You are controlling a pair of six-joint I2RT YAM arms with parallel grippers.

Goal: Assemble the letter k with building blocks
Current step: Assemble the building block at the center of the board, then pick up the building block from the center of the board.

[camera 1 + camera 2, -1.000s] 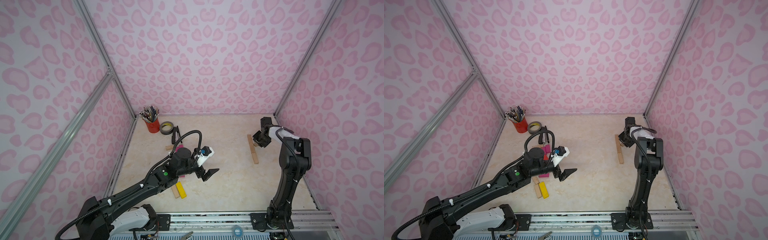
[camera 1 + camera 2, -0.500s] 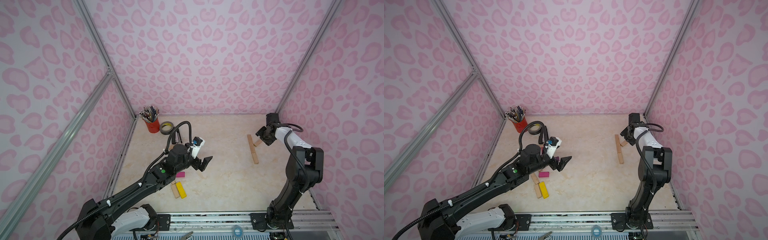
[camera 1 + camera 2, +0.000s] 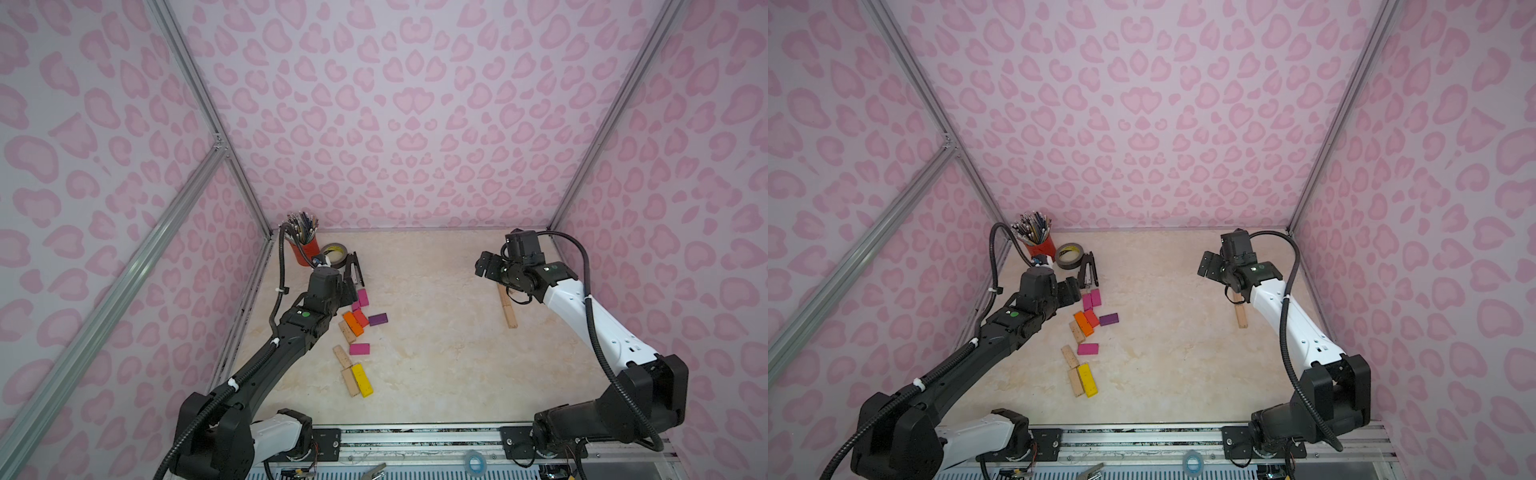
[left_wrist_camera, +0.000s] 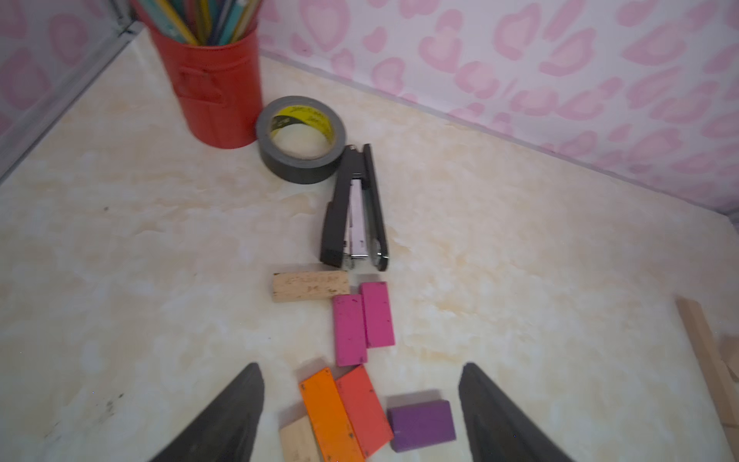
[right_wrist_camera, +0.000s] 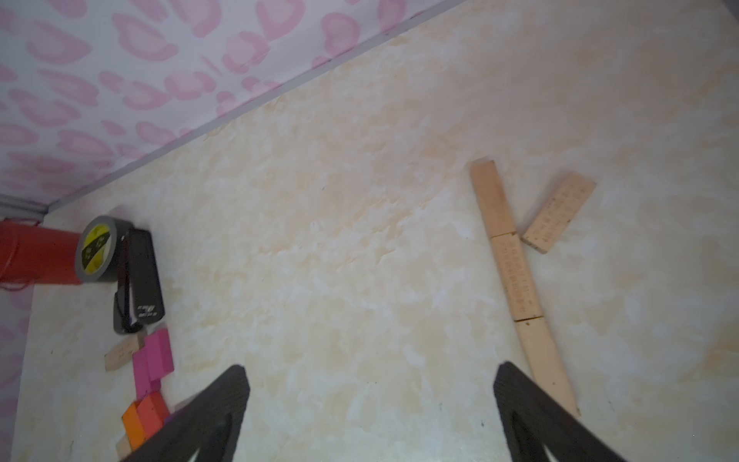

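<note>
Several coloured building blocks lie loose at the left: two pink, orange, red, purple, magenta, yellow, and plain wood ones. My left gripper hovers open over the orange, red and purple ones, holding nothing; in a top view the left gripper is beside the pink pair. At the right, three wood blocks form a straight line, with a fourth wood block slanting off its middle. My right gripper hangs open and empty, left of that line.
A red pencil cup, a grey tape roll and a black stapler stand in the far left corner, just behind the coloured blocks. Pink patterned walls close the table on three sides.
My left arm swung back toward the far left over the coloured blocks, its jaws narrowing slightly. My right gripper opened and moved left, away from the wood line.
</note>
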